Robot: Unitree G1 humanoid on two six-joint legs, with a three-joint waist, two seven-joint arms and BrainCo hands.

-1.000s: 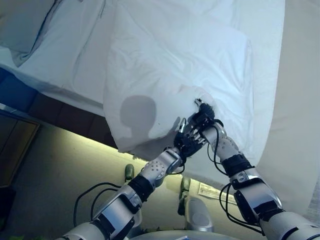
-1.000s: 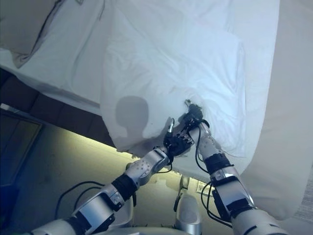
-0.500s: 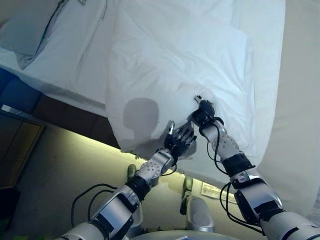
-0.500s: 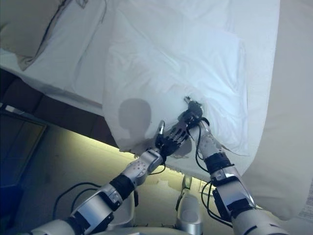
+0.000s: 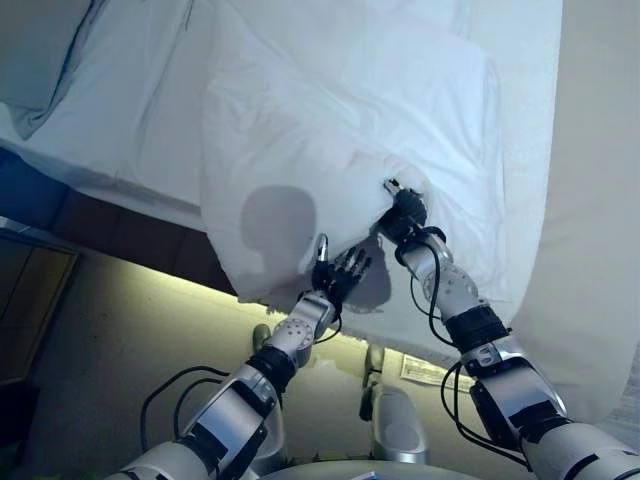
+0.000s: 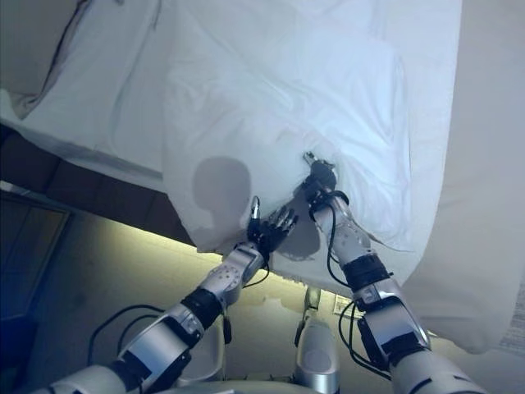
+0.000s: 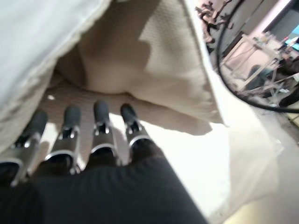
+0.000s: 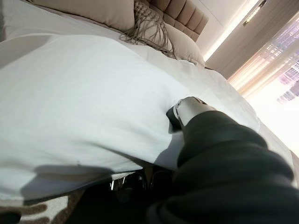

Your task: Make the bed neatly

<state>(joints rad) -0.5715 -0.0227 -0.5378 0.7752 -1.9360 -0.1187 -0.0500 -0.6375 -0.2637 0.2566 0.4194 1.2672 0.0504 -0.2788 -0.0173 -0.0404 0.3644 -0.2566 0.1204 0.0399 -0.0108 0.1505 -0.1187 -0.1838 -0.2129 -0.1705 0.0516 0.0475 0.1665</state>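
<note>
The left hand (image 5: 337, 272) reached under the white duvet's (image 5: 350, 120) hanging edge — fingers (image 7: 100, 122) straight, holding nothing. The right hand (image 5: 402, 214) — thumb and fingers clenched — pinched a fold of the duvet.

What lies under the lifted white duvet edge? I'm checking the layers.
Under the white duvet, a cream textured cover shows beyond the left hand. Anything deeper is hidden.

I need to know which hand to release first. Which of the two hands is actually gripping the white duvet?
The right hand, curled into the duvet. The left hand reaches under its edge with fingers straight.
</note>
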